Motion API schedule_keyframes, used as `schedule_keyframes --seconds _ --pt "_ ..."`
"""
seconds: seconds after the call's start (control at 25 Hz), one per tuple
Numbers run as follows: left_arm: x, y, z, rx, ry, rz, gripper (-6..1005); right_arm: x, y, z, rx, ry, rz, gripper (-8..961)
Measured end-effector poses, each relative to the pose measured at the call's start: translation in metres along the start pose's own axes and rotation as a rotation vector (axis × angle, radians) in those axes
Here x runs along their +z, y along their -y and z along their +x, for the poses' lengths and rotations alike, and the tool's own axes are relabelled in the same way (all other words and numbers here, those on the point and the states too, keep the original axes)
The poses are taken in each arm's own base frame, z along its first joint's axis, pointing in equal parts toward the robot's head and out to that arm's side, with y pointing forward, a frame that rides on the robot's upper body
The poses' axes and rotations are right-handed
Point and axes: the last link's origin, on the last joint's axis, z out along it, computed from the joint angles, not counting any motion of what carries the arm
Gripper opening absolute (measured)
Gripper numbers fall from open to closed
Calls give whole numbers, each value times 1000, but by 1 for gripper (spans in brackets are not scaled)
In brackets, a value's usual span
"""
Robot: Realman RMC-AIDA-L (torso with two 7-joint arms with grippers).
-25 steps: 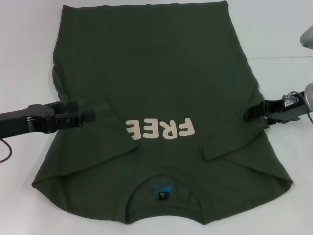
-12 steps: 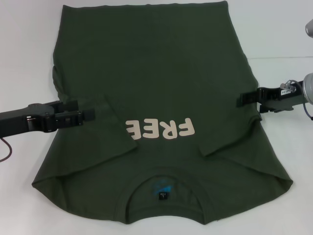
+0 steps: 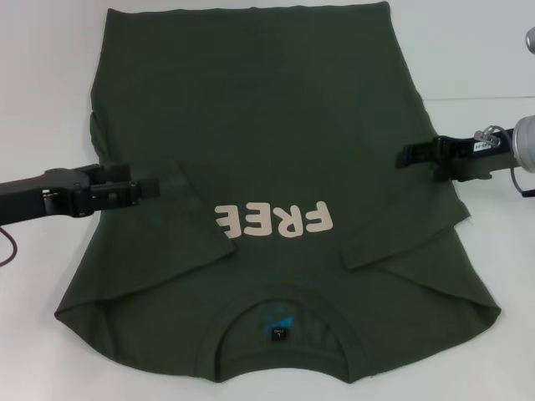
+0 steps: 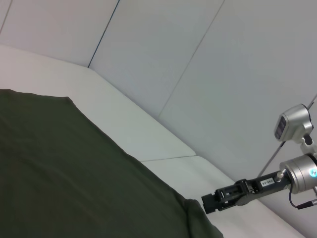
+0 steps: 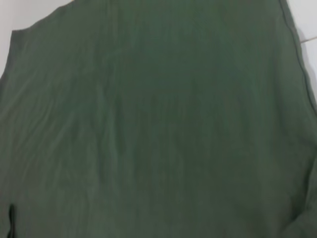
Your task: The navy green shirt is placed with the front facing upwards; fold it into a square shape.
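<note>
Plainly, from the head view, one navy green shirt (image 3: 267,184) lies spread front-up on a white table (image 3: 42,83), its collar (image 3: 280,322) nearest the robot and the cream "FREE" lettering (image 3: 276,220) reading upside down from here. Both short sleeves are folded inward onto the chest, one on each side of the lettering. Two grippers are over it. The left gripper (image 3: 149,187) reaches in from the left edge, its tip above the folded left sleeve; whether its fingers are parted or pressed together I cannot tell. The right gripper (image 3: 407,155) comes in from the right, its tip over the shirt's right side above the folded right sleeve, and its fingers are likewise too dark against the cloth to judge. A small dark neck label (image 3: 277,333) sits inside the collar. In the left wrist view, the shirt (image 4: 74,178) fills the lower part as a flat dark field on the white table (image 4: 124,124), with pale wall panels (image 4: 198,64) rising behind it, and the right gripper (image 4: 208,203) shows at the cloth's far edge. In the right wrist view, almost everything is green shirt (image 5: 158,124) cloth, lightly creased, with slivers of table (image 5: 15,15) at the corners.
</note>
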Motion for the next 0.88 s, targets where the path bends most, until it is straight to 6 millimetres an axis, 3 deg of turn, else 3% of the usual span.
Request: schedule_keyframes --seconds 0.44,0.88 --pt "0 1 2 0 3 0 938 -11 20 1 -24 -68 113 854" --pt "4 -1 3 0 -1 -6 937 -5 21 8 -63 -93 149 855"
